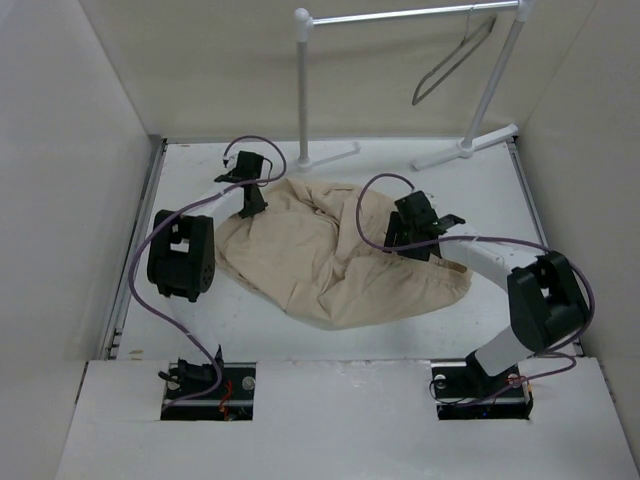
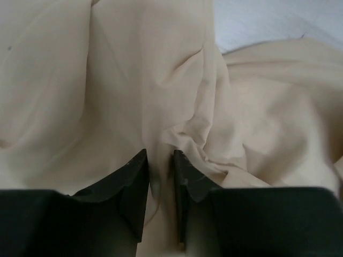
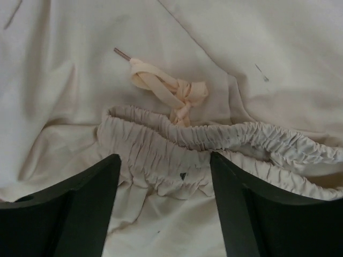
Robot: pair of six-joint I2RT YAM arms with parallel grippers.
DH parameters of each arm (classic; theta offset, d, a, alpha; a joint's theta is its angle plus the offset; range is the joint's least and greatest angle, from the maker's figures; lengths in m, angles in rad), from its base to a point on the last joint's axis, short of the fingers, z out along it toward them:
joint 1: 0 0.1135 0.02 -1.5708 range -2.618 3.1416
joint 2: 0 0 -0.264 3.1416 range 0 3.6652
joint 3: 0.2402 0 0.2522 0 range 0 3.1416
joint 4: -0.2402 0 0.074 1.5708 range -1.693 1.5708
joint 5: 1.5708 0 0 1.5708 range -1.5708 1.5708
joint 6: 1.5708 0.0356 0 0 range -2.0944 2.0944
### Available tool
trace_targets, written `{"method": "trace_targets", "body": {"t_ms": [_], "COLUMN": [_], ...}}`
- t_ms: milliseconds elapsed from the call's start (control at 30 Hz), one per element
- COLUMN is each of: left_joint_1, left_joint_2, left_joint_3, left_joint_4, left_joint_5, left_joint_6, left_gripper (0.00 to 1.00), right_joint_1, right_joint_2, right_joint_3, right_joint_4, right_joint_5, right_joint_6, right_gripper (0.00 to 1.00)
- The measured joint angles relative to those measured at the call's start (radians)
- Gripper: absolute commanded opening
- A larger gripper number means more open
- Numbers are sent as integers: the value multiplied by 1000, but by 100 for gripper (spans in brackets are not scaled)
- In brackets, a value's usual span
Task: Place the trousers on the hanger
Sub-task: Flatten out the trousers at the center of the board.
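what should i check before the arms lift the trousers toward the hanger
1. Left gripper has cloth: ok, a fold of the trousers is pinched between its fingers.
2. Right gripper gripping the waistband: not ok, jaws open, the waistband lies between them ungripped.
3. Hanger in place: ok, it hangs bare on the rack at the far side.
4. Trousers laid flat: not ok, bunched in a heap.
5. Drawstring knot clear of the right fingers: ok.
6. Which part the left gripper holds: cannot tell.
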Motion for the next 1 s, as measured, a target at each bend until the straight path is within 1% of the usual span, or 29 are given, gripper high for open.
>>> {"method": "trace_targets", "body": {"t_ms": [67, 100, 133, 167, 200, 267, 300, 367, 433, 533, 667, 733, 800, 833, 867, 933, 967, 1000], "left_joint_1": [1, 4, 10, 16, 26, 45, 51, 67, 73, 76, 116, 155, 193, 211, 227, 245, 251, 258], "left_joint_2": [2, -5, -17, -36, -65, -145, -191, -313, -438, -654, -922, -1014, -1075, -1095, -1110, -1115, -1115, -1115], "left_joint_3": [-5, -10, -21, -36, -57, -105, -123, -156, -178, -239, -357, -422, -486, -517, -544, -577, -581, -581], "left_joint_4": [-7, -6, -3, -5, -6, -13, -18, -29, -37, -49, -159, -256, -356, -410, -462, -556, -590, -611], "left_joint_5": [5, 6, 11, 14, 18, 26, 28, 29, 30, 32, 26, 12, 1, -2, -4, -5, -5, -6], "left_joint_6": [3, 3, 1, -4, -11, -29, -38, -58, -80, -121, -177, -199, -214, -222, -230, -242, -248, -252], "left_gripper": [8, 7, 7, 6, 6, 5, 5, 5, 5, 6, 7, 11, 21, 27, 35, 51, 55, 57], "right_joint_1": [2, 4, 5, 6, 8, 11, 11, 11, 11, 17, 24, 19, 0, -15, -37, -86, -110, -134], "right_joint_2": [42, 55, 61, 62, 62, 52, 39, -18, -122, -348, -669, -797, -869, -887, -897, -904, -904, -902], "right_joint_3": [17, 21, 24, 24, 26, 29, 29, 23, 3, -58, -191, -265, -319, -336, -346, -353, -353, -352], "right_joint_4": [6, 6, 5, 4, 1, -1, -6, -14, -16, -28, -96, -174, -263, -311, -356, -412, -427, -435], "right_joint_5": [0, 0, 0, -2, -2, -2, -1, 0, 3, 10, -6, -24, -41, -47, -50, -46, -41, -37], "right_joint_6": [-10, -13, -14, -19, -17, -10, -9, 2, 19, 65, 169, 226, 270, 288, 301, 314, 312, 306], "right_gripper": [57, 44, 28, 17, 11, 6, 5, 4, 5, 5, 5, 6, 8, 12, 19, 37, 47, 58]}}
